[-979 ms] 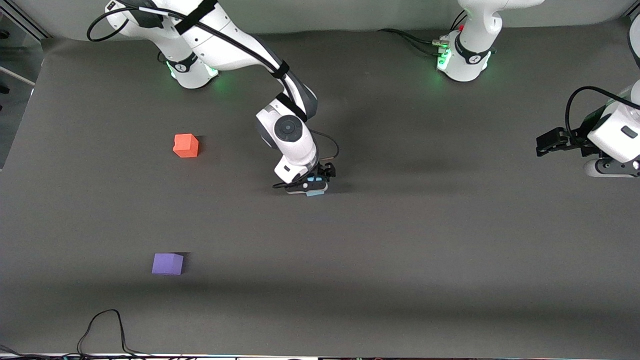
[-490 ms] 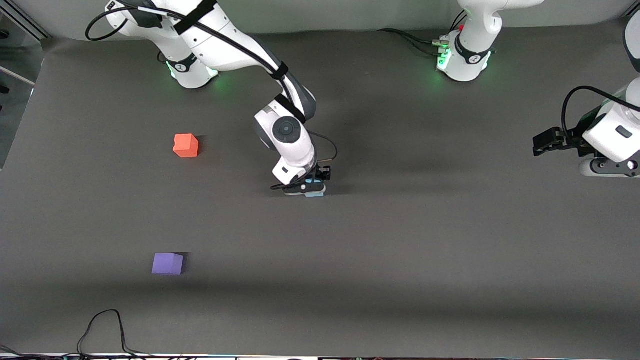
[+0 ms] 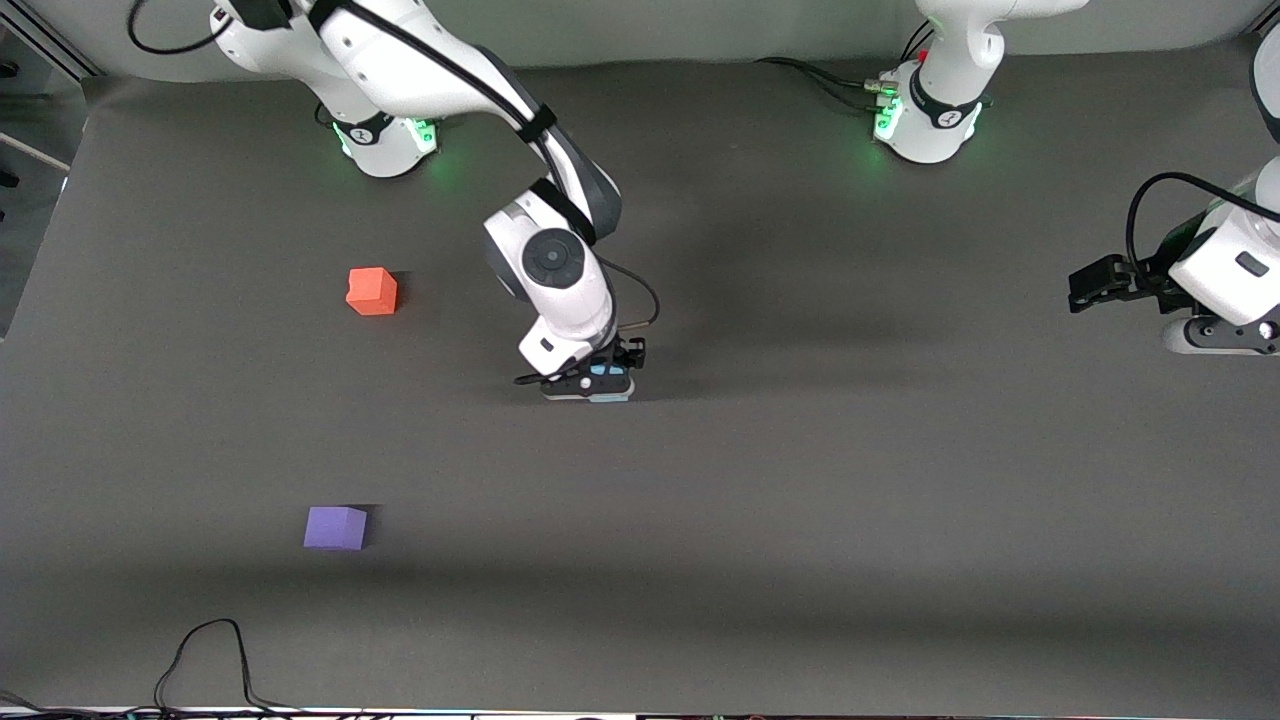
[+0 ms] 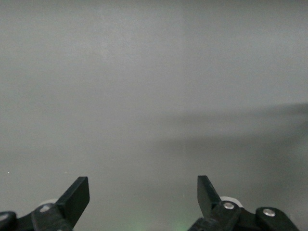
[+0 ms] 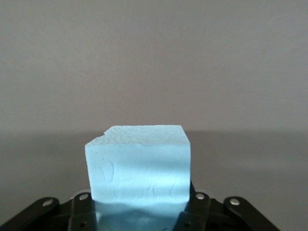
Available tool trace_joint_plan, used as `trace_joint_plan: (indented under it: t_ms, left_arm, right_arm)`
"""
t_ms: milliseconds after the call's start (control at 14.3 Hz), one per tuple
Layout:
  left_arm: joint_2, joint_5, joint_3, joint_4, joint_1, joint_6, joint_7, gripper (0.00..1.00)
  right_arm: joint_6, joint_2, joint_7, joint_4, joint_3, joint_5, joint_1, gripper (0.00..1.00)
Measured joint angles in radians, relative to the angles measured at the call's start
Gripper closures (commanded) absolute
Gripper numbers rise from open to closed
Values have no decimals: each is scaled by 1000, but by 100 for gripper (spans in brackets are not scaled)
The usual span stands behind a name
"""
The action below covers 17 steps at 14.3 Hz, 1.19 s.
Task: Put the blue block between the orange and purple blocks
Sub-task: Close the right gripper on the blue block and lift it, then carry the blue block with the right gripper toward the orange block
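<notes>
gripping the blue block (image 5: 138, 163) firmly, the right gripper (image 3: 597, 385) should be lifting it up off the table; the left gripper (image 4: 143, 195) is waiting wide open.

I count three cubes: one blue block (image 5: 138, 166), one orange block (image 3: 372, 291), one purple block (image 3: 335, 527). One loose cable (image 3: 205, 655) lies near the purple block.

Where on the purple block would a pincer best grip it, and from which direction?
Across two opposite upright faces of the purple block, coming straight down from above. It is a cube sitting flat on the table with open space on every side, so any facing pair looks reachable.
</notes>
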<state>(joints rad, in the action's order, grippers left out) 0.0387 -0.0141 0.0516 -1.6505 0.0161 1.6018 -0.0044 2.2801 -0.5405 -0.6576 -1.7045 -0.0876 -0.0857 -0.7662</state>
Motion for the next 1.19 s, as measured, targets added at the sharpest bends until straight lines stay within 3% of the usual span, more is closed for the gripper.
trace_joint_plan:
  t_ms: [350, 560, 840, 1189]
  left_arm:
    - [0, 0, 0, 0, 0, 0, 0, 0]
    - [0, -1, -1, 0, 0, 0, 0, 0]
    - [0, -1, -1, 0, 0, 0, 0, 0]
    - [0, -1, -1, 0, 0, 11, 0, 0]
  right_arm:
    - [-433, 98, 84, 264, -22, 0, 71, 60]
    - [-582, 140, 204, 354, -24, 0, 153, 60]
    - [-662, 234, 331, 322, -70, -1, 229, 60]
    - [-672, 372, 632, 164, -302, -1, 235, 59]
